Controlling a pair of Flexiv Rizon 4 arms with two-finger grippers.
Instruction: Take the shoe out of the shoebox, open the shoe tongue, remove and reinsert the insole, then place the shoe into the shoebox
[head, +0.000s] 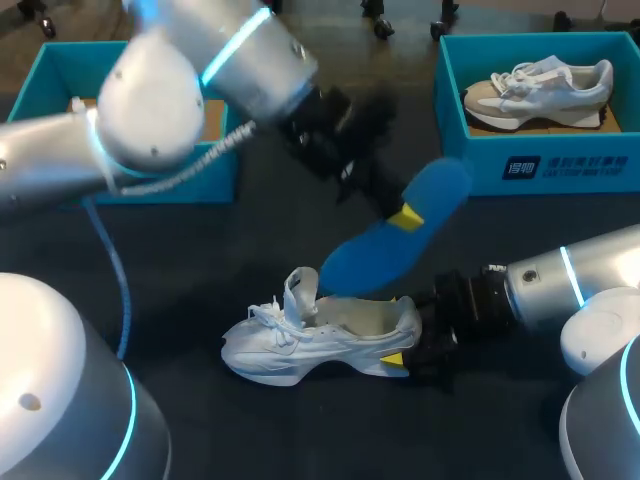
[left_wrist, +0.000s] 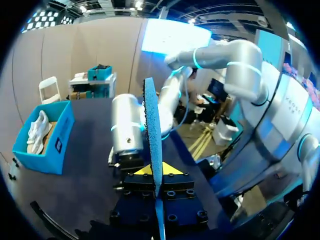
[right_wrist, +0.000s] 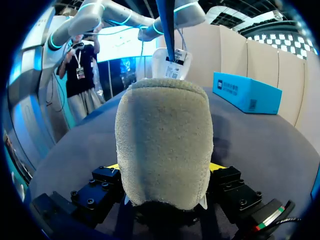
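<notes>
- Pinching blue insole (head: 360, 262) between left hand's (head: 405, 216) closed fingers, centre frame, just above sneaker (head: 300, 345).
- Clamping sneaker's heel with right hand (head: 398, 360), lower centre.
- Likely light, floppy foam: hold near its middle, avoid buckling.

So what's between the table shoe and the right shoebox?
Head view: the blue insole, held by the left end effector, angled down toward the shoe.

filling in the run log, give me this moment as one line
left gripper: shut on insole, over shoe | right gripper: shut on shoe heel | shoe: on table
</notes>
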